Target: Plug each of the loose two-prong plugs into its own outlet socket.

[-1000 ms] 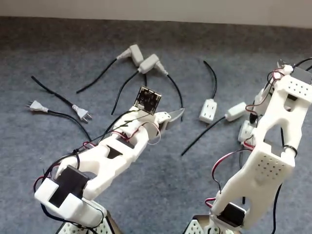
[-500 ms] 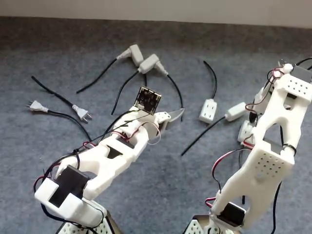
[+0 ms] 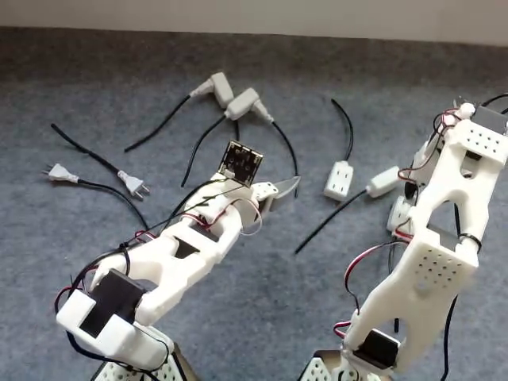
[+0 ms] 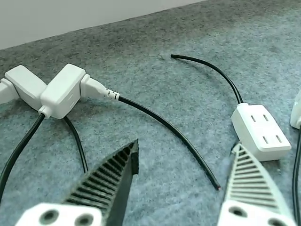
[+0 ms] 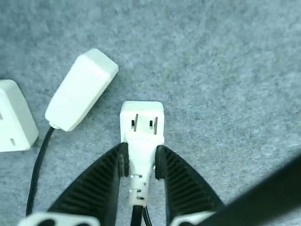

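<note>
My right tool (image 5: 141,154) is clamped on a white plug (image 5: 140,141), whose front touches the socket (image 5: 142,112) just ahead. My left tool (image 4: 186,147) stands apart, with an outlet block (image 4: 261,132) just beyond one tip.

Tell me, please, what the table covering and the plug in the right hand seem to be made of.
The table covering looks like grey carpet or felt: matte, with a fuzzy, flecked nap. The plug in the right hand seems to be white moulded plastic: smooth, with rounded edges.
</note>
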Robot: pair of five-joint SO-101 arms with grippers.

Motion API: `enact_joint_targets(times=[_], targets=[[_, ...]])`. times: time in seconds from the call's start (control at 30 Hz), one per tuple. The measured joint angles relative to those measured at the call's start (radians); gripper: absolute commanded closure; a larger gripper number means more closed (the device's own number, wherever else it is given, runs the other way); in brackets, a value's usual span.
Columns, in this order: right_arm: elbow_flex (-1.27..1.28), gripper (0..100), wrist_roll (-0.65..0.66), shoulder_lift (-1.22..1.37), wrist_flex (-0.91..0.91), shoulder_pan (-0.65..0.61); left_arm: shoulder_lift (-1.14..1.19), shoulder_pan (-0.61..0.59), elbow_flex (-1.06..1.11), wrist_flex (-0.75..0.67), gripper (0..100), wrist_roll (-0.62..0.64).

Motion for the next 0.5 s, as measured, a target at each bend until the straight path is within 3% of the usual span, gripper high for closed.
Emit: enact_joint_targets(times=[0.5], targets=[[0.002, 99.1, -0.002, 0.0, 0.002, -0.012, 0.0, 0.0, 0.0, 0.0, 71, 0.0]])
